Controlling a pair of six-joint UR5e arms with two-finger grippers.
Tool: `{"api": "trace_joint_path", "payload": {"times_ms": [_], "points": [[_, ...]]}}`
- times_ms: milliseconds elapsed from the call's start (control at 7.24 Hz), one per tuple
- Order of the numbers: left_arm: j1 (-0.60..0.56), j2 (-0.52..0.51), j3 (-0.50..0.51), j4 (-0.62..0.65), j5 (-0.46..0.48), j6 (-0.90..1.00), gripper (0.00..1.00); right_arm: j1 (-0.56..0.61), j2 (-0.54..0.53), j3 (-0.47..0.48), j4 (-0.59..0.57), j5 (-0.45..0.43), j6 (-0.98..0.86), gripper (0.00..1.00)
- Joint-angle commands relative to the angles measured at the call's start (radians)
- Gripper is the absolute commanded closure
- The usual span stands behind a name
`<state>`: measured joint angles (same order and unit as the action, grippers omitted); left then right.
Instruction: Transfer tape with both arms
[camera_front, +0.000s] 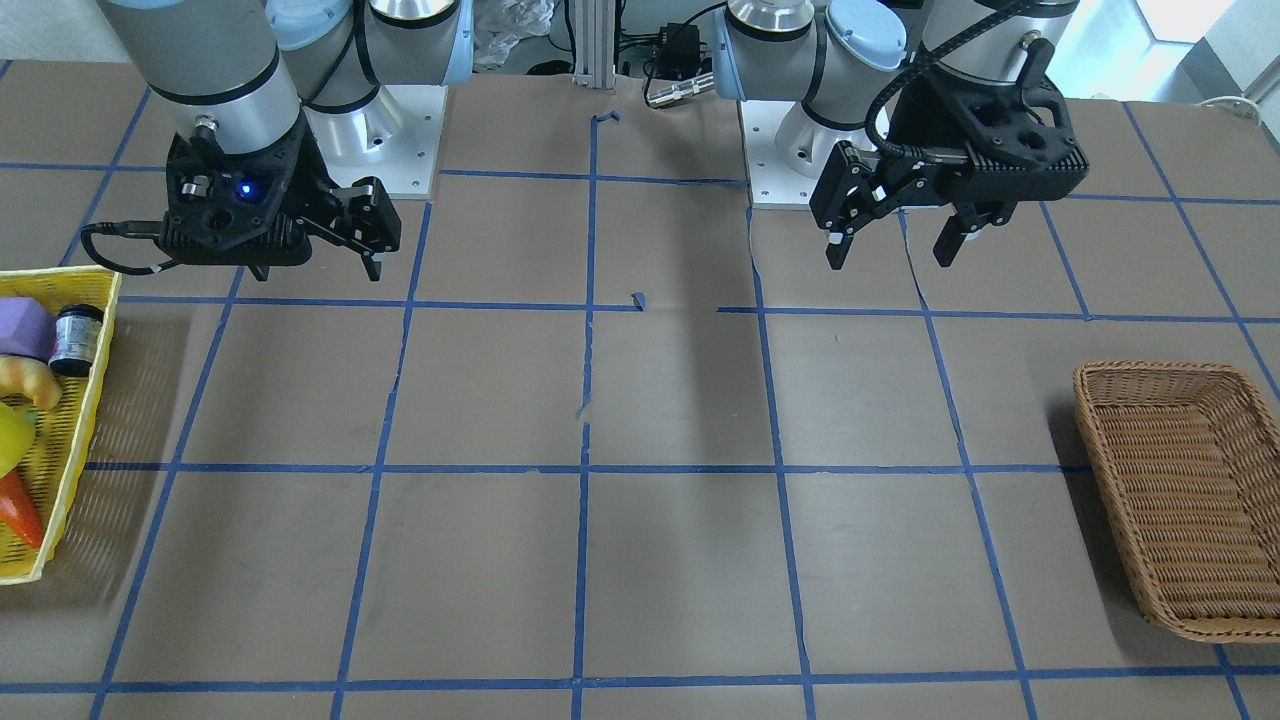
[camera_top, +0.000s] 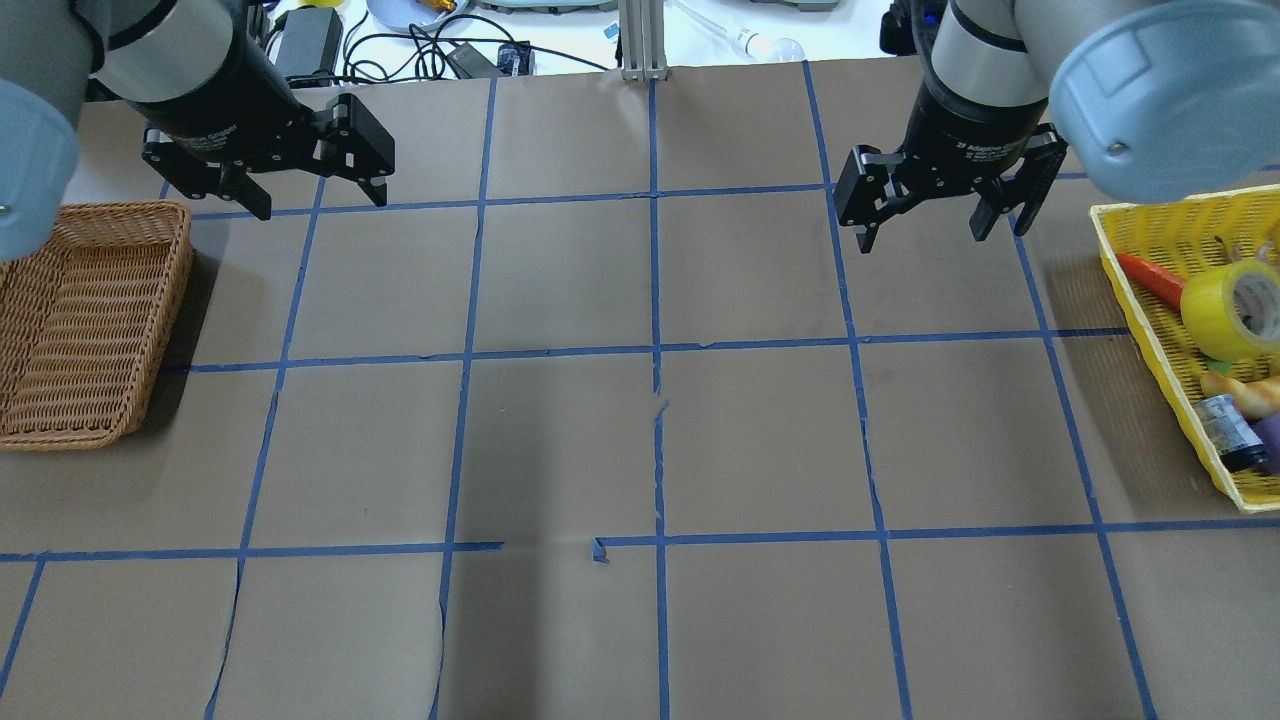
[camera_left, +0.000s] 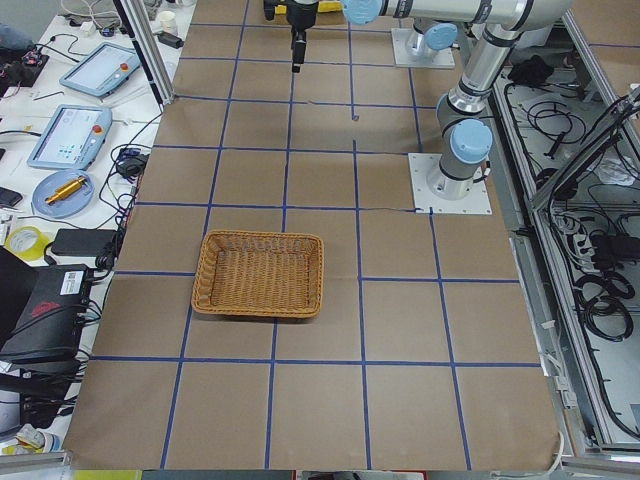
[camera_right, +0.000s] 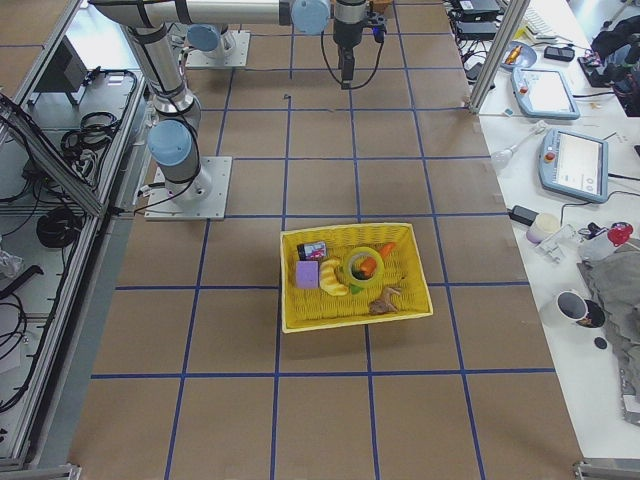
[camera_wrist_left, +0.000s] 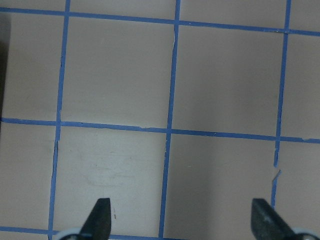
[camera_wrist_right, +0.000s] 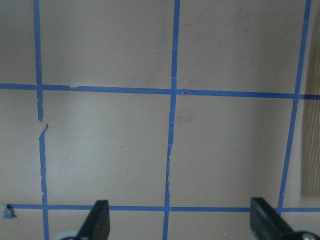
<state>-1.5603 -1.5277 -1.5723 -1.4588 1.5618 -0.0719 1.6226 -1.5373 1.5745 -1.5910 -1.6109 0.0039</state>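
Lettering on the right gripper (camera_top: 930, 235) seems to read "Adaptive Gripper". Its fingers, and those of the left gripper (camera_top: 320, 200), stand wide apart, holding nothing. The yellow tape (camera_top: 1232, 310) lies inside the yellow mesh basket (camera_top: 1170, 225), near the right gripper.

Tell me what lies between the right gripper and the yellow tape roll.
Overhead view: from the right gripper, bare brown paper with one blue grid line, then the yellow basket's wall, then an orange-red item beside the tape.

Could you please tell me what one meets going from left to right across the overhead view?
Wicker basket → left gripper → right gripper → yellow mesh basket, with the tape inside it.
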Motion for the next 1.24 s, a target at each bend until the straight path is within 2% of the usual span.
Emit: {"api": "trace_joint_path", "payload": {"times_ms": [0,1106], "points": [[0.000,-0.002,0.000,0.000,-0.002,0.000,0.00,-0.001,-0.006,-0.002,-0.001,0.003,0.001,0.00],[-0.001,-0.003,-0.002,0.000,-0.003,-0.003,0.00,0.000,-0.006,0.002,-0.010,-0.004,-0.002,0.00]]}}
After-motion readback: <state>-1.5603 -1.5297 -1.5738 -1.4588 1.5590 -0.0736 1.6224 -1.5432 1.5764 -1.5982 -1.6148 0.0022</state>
